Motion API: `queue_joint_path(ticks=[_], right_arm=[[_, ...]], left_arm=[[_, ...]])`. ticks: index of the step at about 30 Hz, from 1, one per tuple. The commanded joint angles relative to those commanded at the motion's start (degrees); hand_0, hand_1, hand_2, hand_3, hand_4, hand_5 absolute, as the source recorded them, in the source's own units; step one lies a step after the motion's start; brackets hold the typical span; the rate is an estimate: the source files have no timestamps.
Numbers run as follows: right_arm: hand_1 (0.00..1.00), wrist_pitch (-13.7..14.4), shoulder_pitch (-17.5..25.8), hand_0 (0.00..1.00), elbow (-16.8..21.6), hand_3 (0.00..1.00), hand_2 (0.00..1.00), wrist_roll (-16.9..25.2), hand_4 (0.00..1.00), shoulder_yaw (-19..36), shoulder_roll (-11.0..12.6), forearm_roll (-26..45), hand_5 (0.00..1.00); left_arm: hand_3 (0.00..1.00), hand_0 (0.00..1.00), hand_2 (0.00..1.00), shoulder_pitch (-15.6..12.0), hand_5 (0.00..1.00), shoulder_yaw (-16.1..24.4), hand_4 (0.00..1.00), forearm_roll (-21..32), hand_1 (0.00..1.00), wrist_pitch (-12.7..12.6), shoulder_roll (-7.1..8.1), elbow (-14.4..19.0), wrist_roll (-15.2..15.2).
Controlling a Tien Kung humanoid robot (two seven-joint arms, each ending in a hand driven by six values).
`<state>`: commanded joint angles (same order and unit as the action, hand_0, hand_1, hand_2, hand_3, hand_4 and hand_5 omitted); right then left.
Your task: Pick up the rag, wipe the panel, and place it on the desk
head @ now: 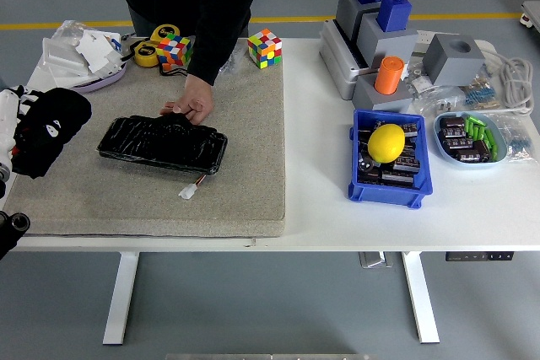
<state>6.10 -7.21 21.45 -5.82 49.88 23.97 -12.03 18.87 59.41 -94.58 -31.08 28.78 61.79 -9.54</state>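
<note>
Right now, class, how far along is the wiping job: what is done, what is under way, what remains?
Done: the rag is picked up, bunched in the left hand at the mat's left edge. Under way: carrying it to the panel, which it does not touch. A person's hand steadies the panel's far edge. Left: wiping the panel, then placing the rag on the desk.

Black rag [52, 128] bunched at the mat's left edge, glossy black panel [162, 143] flat mid-mat, well apart
</note>
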Motion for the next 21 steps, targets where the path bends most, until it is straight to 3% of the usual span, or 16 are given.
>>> queue_joint_path(ticks=[1,2,19,20,21], right_arm=[[0.643,0.0,0.0,0.727,0.0,0.621,0.677,0.0,0.998,-0.1,0.0,0.1,0.612],[0.643,-0.1,0.0,0.727,-0.1,0.622,0.677,0.0,0.998,-0.2,0.0,0.1,0.612],[0.642,-0.5,0.1,0.727,-0.8,0.622,0.677,0.0,0.998,-1.9,0.1,1.0,0.613],[0.643,-0.5,0.1,0.727,-0.9,0.622,0.677,0.0,0.998,-2.0,0.2,1.0,0.611],[0.643,-0.5,0.1,0.727,-0.9,0.622,0.677,0.0,0.998,-2.0,0.2,1.1,0.611]], left_arm=[[0.557,0.196,0.534,0.0,0.002,-0.2,0.517,-0.2,0.138,0.1,-0.25,-0.2,-0.2],[0.685,0.194,0.578,0.0,0.002,-0.4,0.515,-0.1,0.121,0.1,-0.42,-0.2,-0.3],[0.684,0.194,0.579,1.2,0.002,-2.9,0.508,-0.8,0.119,-0.5,-4.22,-1.2,-1.3],[0.559,0.194,0.54,1.2,0.002,-3.0,0.509,-0.8,0.132,-0.6,-4.43,-1.3,-1.3],[0.559,0.194,0.54,1.2,0.002,-3.2,0.509,-0.8,0.132,-0.6,-4.62,-1.3,-1.3]])
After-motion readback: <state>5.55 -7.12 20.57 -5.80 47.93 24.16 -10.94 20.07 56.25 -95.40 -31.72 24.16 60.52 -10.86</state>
